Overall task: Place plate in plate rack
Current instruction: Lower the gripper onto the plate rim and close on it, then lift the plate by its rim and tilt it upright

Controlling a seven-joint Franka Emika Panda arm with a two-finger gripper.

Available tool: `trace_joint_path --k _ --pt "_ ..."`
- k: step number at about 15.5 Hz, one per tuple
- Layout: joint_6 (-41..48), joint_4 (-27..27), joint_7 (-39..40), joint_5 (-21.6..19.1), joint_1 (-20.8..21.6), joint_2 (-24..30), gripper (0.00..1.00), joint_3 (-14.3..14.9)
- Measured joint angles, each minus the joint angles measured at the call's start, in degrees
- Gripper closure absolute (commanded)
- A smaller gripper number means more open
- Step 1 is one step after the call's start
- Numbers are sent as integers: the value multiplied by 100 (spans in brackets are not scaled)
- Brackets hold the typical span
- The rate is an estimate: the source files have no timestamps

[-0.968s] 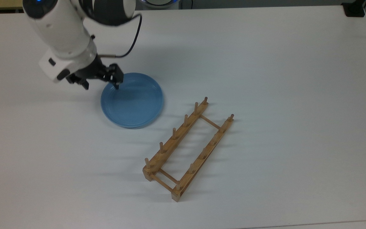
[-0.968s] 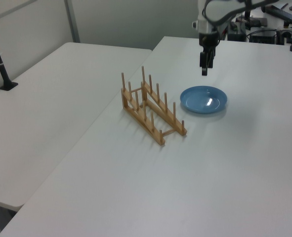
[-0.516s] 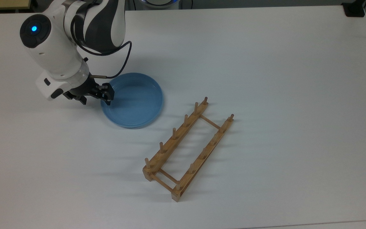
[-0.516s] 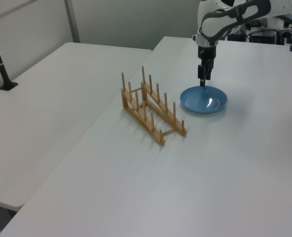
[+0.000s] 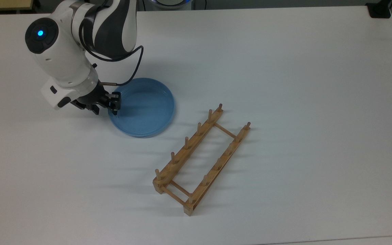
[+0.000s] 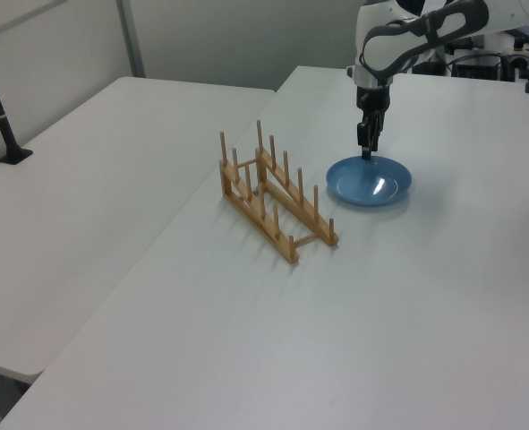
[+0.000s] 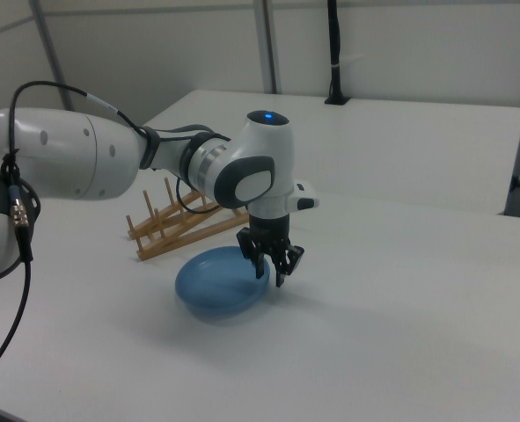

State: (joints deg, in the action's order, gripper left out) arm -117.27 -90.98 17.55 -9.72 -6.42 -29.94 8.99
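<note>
Now my fingers (image 5: 104,104) straddle the near rim of the plate (image 5: 145,109) at the top view's left edge, one finger inside the bowl and one outside, spread a little wider than the rim and not yet pinched on it. A second ago I hung well above the plate, over its upper-left part; since then I have dropped to rim height and slid toward the top view's bottom, and over the last half second I have barely shifted. In the right view the fingers (image 7: 274,266) sit at the plate's (image 7: 214,286) right edge, tips down at the rim. The plate itself has not moved: it lies flat on the white desk (image 5: 284,68), well apart from the plate rack (image 5: 201,160), which stands empty toward the top view's lower right. I judge the approach finished; closing on the rim comes next, then lifting, tipping the plate upright and carrying it to a slot between the pegs.
</note>
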Motion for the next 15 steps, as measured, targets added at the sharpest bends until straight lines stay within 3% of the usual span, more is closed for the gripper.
trace_joint_path --k 2,4,6,15 --pt "-87 -3 2 0 6 -69 66 -5" --pt "-199 -3 10 0 21 -161 87 -9" --pt "-279 -2 14 -2 50 -213 99 -10" --pt "-285 80 21 -18 155 -174 100 -15"
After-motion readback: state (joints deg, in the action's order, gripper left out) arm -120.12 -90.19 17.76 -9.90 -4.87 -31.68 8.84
